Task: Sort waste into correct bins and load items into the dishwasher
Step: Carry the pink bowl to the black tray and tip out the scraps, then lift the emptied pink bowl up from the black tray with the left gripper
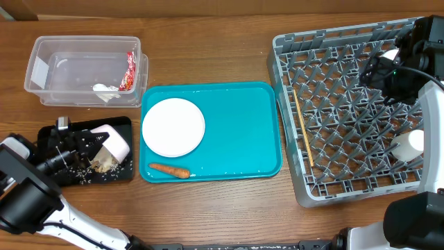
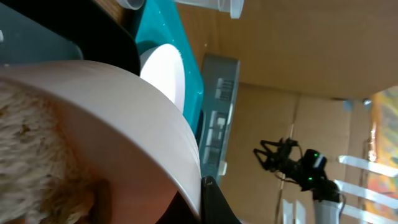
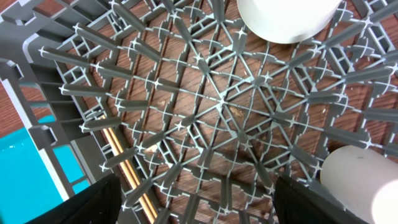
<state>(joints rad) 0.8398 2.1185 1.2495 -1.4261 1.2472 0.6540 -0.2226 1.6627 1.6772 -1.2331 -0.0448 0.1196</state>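
Note:
My left gripper [image 1: 92, 143] is shut on the rim of the white bowl [image 1: 115, 142] and holds it tipped over the black tray [image 1: 125, 123]. Beige rice scraps [image 1: 104, 165] lie under the bowl's mouth. In the left wrist view the bowl [image 2: 124, 118] fills the lower left of the frame, with scraps [image 2: 25, 143] inside and one finger [image 2: 210, 199] against its rim. The clear tub [image 1: 41, 52] holds the red wrapper [image 1: 127, 71] and the white tissue [image 1: 105, 90]. The plate [image 1: 173, 126] and the carrot [image 1: 170, 170] lie on the teal tray [image 1: 243, 125]. My right gripper [image 1: 378, 69] [image 3: 199, 205] hangs open and empty over the grey dish rack [image 1: 347, 104].
Two chopsticks [image 1: 303, 128] [image 3: 127, 171] lie along the rack's left side. A white cup [image 1: 409, 143] [image 3: 360, 180] sits in the rack at the right. Another round white object [image 3: 286, 18] shows partly at the top of the right wrist view.

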